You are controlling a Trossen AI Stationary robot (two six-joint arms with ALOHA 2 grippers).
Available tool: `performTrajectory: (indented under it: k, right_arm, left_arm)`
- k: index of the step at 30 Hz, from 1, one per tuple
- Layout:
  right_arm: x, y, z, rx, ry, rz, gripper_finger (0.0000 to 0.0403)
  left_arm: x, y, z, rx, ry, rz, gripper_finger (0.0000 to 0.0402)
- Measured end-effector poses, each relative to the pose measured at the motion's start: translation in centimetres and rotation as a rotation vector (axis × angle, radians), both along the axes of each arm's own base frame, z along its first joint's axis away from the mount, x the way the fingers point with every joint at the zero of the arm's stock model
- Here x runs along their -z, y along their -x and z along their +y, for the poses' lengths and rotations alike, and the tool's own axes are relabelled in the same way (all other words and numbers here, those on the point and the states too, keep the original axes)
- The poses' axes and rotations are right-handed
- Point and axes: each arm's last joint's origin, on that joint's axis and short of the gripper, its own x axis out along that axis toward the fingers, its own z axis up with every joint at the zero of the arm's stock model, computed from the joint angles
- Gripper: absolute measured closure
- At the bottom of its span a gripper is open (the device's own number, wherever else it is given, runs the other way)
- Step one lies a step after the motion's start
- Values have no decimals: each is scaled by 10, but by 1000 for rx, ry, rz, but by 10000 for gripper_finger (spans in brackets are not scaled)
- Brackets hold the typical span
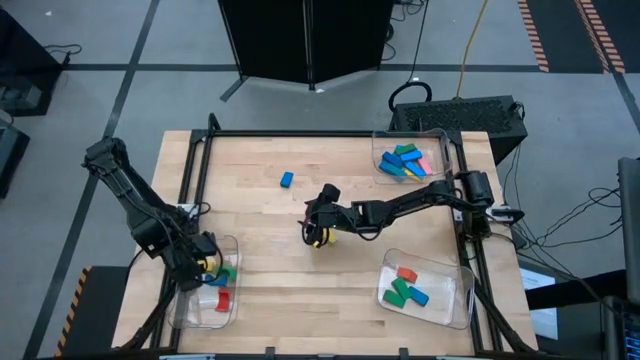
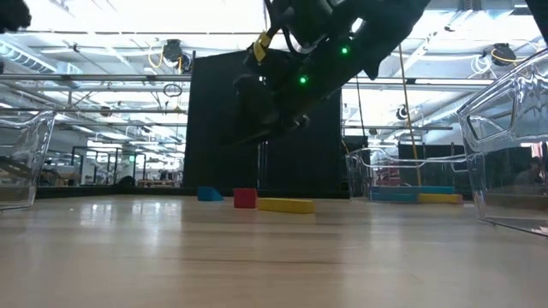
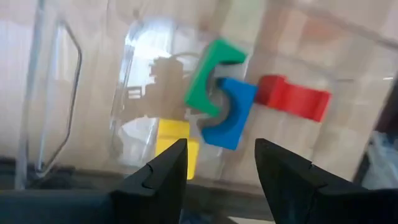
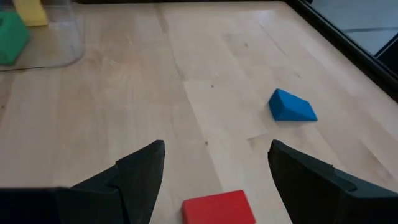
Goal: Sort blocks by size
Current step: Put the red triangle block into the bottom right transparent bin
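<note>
My left gripper [image 3: 221,149] hangs open over the clear tray [image 1: 232,300] at the near left, with nothing between its fingers. In that tray lie a green block [image 3: 208,71], a blue block [image 3: 231,115], a red block [image 3: 295,98] and a yellow block [image 3: 174,140]. My right gripper [image 4: 217,149] stands open above the middle of the table, slanting down. A red block [image 4: 219,208] lies flat on the table below the gap between its fingers. A blue block [image 4: 292,106] lies farther off, and a long yellow block [image 2: 285,204] lies flat beside the red one.
A clear tray [image 1: 440,145] at the far right holds several blue, green, pink and yellow blocks. Another clear tray [image 1: 450,310] at the near right holds red, green and blue blocks. A black frame [image 1: 300,134] runs along the table's edges. Bare wood lies across the middle.
</note>
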Motion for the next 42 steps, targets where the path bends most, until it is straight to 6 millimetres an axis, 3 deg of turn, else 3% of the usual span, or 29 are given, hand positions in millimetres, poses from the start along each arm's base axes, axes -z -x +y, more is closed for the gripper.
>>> performTrajectory:
  k: [5,13,26,34,42]
  right_arm:
    - [0,-1,-6,-31,-47,-8,124]
    - [0,-2,-17,-20,-85,-20,124]
    - [-1,-1,-46,30,-127,-35,124]
    - [-2,-28,-64,30,-96,21,124]
    - [6,-58,-82,24,-47,120,124]
  left_arm:
    - [-18,-3,2,6,-33,-72,214]
    - [-37,-5,19,-56,-236,-156,214]
    - [-46,-33,52,-59,-505,-286,214]
    - [-55,-64,75,8,-549,-426,214]
    - [-63,-80,91,88,-635,-546,214]
